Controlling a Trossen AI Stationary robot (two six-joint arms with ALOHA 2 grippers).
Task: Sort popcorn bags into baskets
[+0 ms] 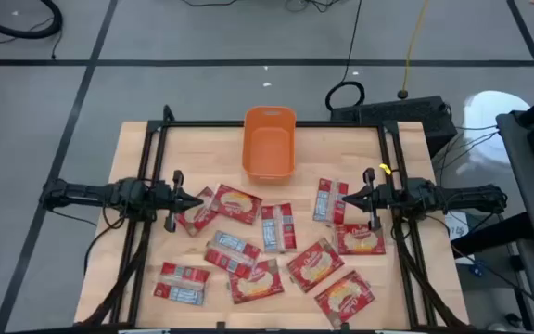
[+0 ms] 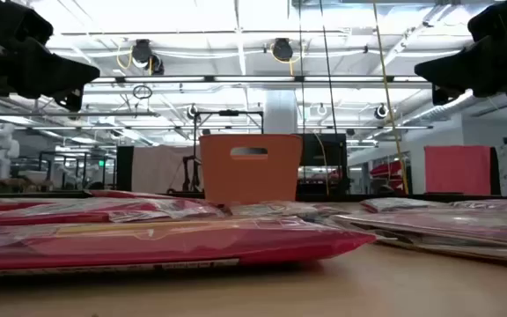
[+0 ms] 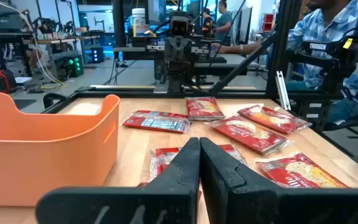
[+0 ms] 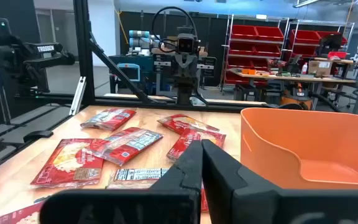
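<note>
Several flat red popcorn bags (image 1: 248, 243) lie scattered on the near half of the wooden table, some with the cream label up, some with the grey-blue print up. An orange basket (image 1: 269, 141) stands at the middle of the far edge with nothing in it. My left gripper (image 1: 197, 200) hovers shut at the left, level, pointing right, above the leftmost bags. My right gripper (image 1: 345, 198) hovers shut at the right, level, pointing left, above the bags there. In the wrist views my left gripper (image 3: 199, 149) and my right gripper (image 4: 202, 151) show their fingers together with nothing between them.
A black metal frame (image 1: 267, 124) runs around the table's far, left and right sides. Cables and a black box (image 1: 406, 109) lie on the floor beyond the far edge. A person (image 3: 328, 37) sits past the table's right side in the left wrist view.
</note>
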